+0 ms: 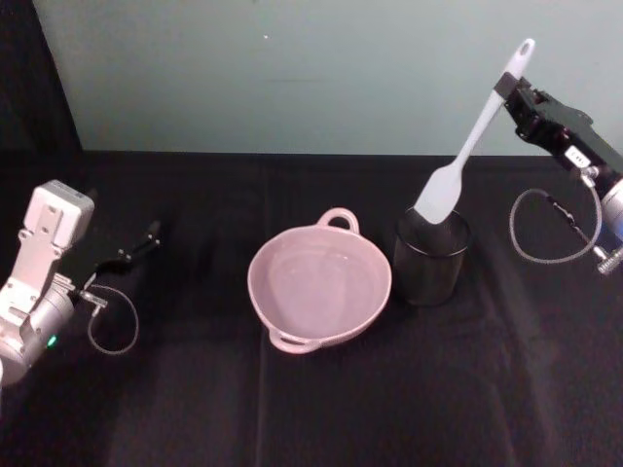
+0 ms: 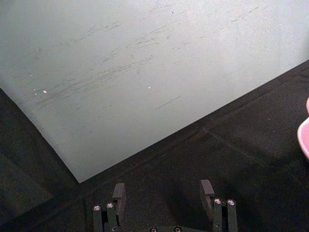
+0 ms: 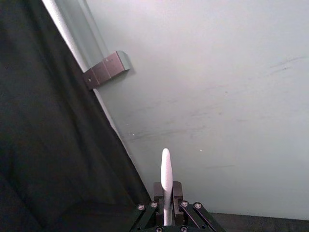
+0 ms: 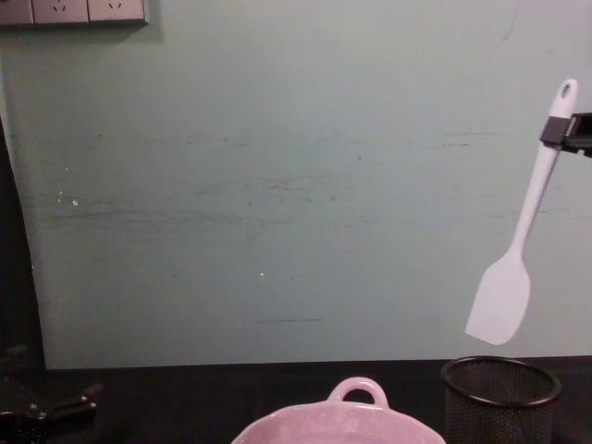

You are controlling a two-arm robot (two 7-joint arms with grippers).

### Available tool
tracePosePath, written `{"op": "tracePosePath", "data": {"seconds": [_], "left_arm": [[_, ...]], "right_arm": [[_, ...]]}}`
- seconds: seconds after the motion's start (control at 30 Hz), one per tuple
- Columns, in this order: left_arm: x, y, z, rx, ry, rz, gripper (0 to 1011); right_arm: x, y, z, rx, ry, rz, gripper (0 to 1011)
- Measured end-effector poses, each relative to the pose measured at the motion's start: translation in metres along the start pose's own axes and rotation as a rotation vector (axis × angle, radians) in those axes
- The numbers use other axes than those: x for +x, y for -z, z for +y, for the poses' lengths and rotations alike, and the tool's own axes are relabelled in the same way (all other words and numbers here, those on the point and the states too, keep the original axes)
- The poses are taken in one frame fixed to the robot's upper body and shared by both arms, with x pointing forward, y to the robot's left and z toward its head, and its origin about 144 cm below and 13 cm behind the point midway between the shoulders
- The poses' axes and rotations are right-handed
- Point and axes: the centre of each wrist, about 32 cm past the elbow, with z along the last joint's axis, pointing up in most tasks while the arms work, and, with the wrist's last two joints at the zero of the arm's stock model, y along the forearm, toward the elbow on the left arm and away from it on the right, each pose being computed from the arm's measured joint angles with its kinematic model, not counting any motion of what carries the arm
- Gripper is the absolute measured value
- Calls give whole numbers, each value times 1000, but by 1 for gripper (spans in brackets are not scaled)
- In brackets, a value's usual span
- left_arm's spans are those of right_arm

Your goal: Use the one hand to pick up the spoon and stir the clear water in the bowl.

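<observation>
The bowl (image 1: 319, 284) sits mid-desk, already stirred, and the pickup's done: the right gripper (image 1: 513, 94) pinches the spoon (image 1: 465, 151) near its handle end, blade hanging clear above the mesh cup (image 1: 431, 258) (chest view shows that gap; head view doesn't). Left gripper (image 2: 164, 194) idles with fingers wide near the desk's left edge, so lowering the spoon into the cup and letting go are left.

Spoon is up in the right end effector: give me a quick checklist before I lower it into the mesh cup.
1. Right end effector shut on the spoon near the handle's top: ok.
2. Blade still above the mesh cup, per the chest view: ok.
3. Spoon hangs tilted, blade lowest: ok.
4. Bowl upright beside the cup, nothing over it: ok.
5. Water level in the bowl: cannot tell.
6. Left end effector open, parked far left: ok.
</observation>
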Motion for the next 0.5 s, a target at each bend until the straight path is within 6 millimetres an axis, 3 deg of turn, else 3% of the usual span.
{"op": "tracePosePath", "data": {"seconds": [0.5], "left_arm": [[0, 0, 0, 0, 0, 0, 1011]], "right_arm": [[20, 18, -3, -68, 45, 37, 109]]}}
